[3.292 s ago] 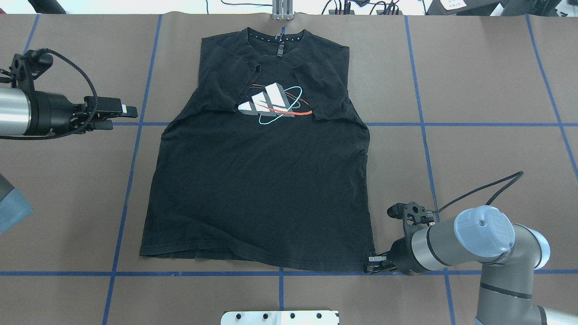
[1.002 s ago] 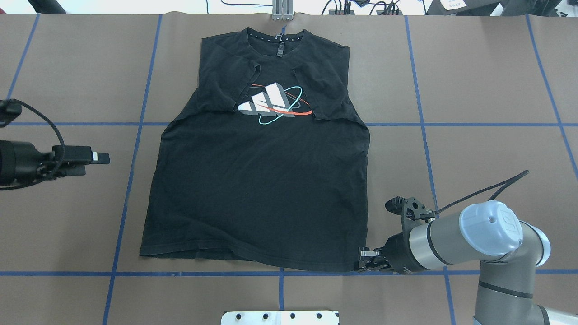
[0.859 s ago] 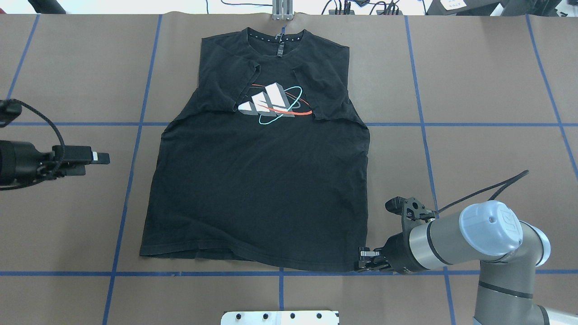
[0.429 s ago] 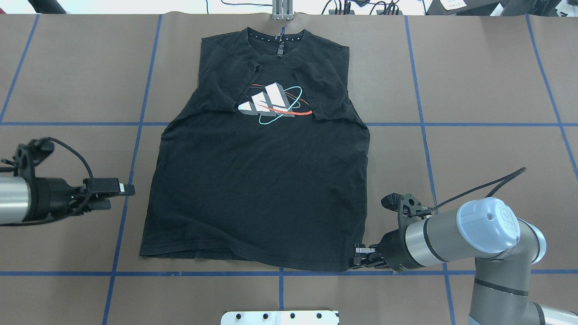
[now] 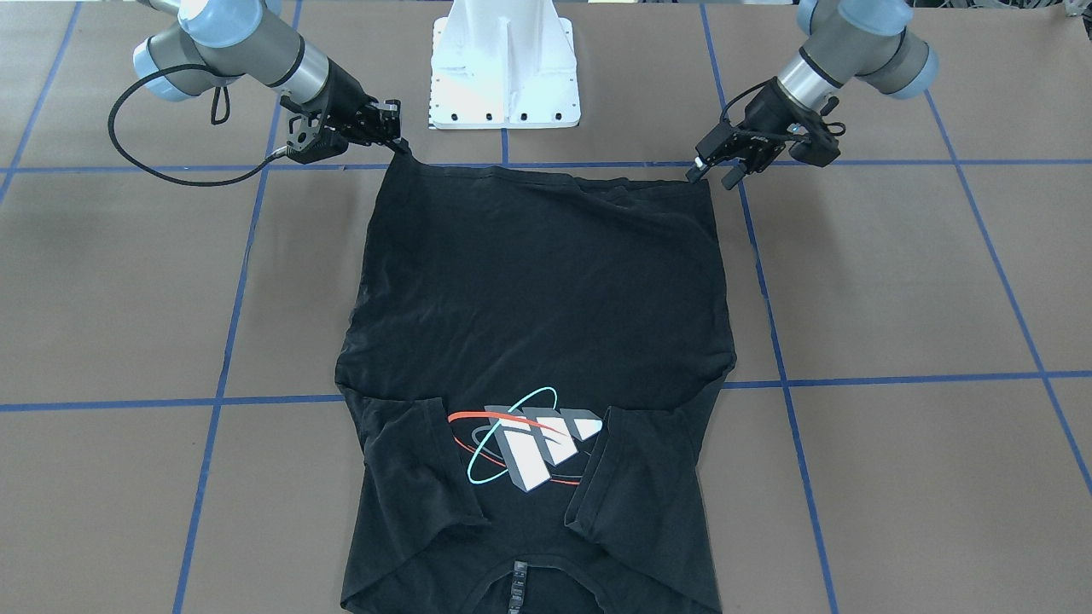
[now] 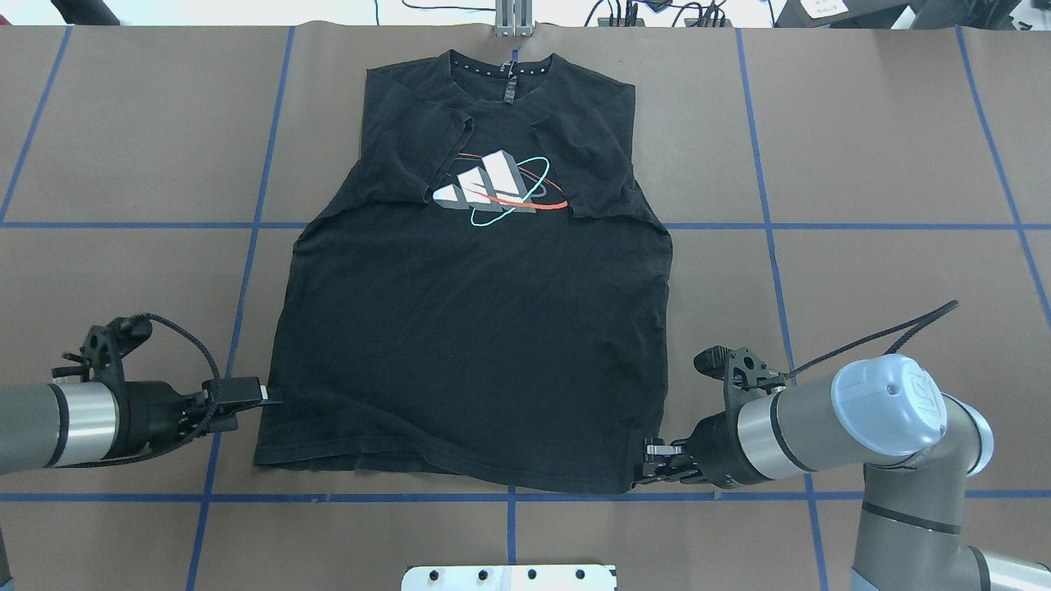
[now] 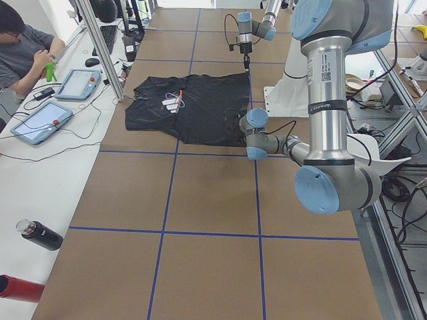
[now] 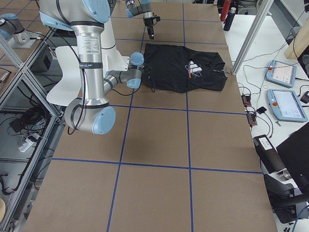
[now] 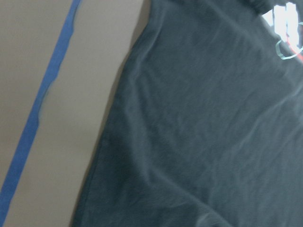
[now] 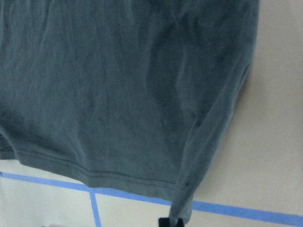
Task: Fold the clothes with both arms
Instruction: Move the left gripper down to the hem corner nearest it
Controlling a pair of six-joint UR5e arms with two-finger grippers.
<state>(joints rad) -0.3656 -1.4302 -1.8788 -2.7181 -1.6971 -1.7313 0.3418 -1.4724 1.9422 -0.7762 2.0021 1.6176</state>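
One black T-shirt (image 6: 476, 345) lies flat on the table (image 6: 862, 148); we see two grippers, the right gripper (image 6: 644, 469) pinching a hem corner, the left gripper (image 6: 264, 400) seemingly spread beside the opposite edge.

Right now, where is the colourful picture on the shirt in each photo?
Front-facing: the print low centre, upside down.
Overhead: print upper centre.
Left side: print tiny, upper, left of middle.
Right side: print tiny, upper, right of middle.
Left wrist: print cut off, top right corner.
Right wrist: not in it.
Landmark: the collar of the shirt, beyond the print's top.
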